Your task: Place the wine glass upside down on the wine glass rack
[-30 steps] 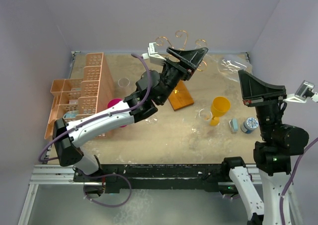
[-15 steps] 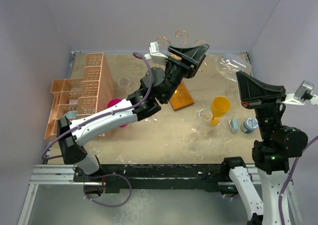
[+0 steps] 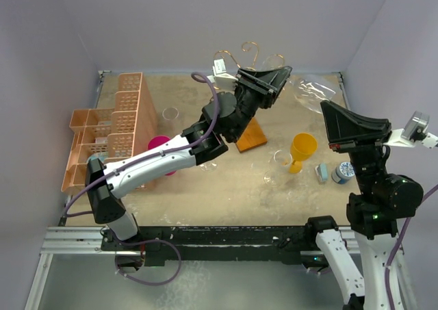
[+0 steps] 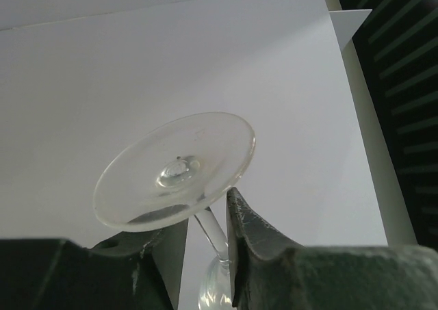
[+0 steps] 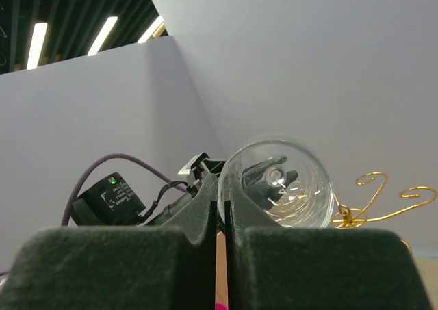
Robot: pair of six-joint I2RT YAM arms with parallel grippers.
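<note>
The clear wine glass (image 4: pixel 178 170) is held in the air, its round foot facing the left wrist camera and its bowl (image 5: pixel 280 183) facing the right one. My right gripper (image 5: pixel 222 180) is shut on the bowl's rim. My left gripper (image 4: pixel 205 217) straddles the thin stem just under the foot; the stem touches the right finger and a gap shows beside the left finger. From above, the glass (image 3: pixel 306 91) hangs between the left gripper (image 3: pixel 284 74) and the right gripper (image 3: pixel 324 106). The wine glass rack's gold scrolls (image 3: pixel 248 50) rise behind the left arm, over its orange-brown base (image 3: pixel 252 136).
An orange lattice crate (image 3: pixel 109 128) stands at the left. A pink cup (image 3: pixel 159 146) and a clear tumbler (image 3: pixel 170 113) sit beside it. A yellow goblet (image 3: pixel 301 149), a small clear glass (image 3: pixel 280 159) and small blue-and-white items (image 3: pixel 342 172) lie at the right.
My left arm has reached further right to the glass and its jaws have narrowed around the stem. The right gripper with the glass has shifted slightly left.
</note>
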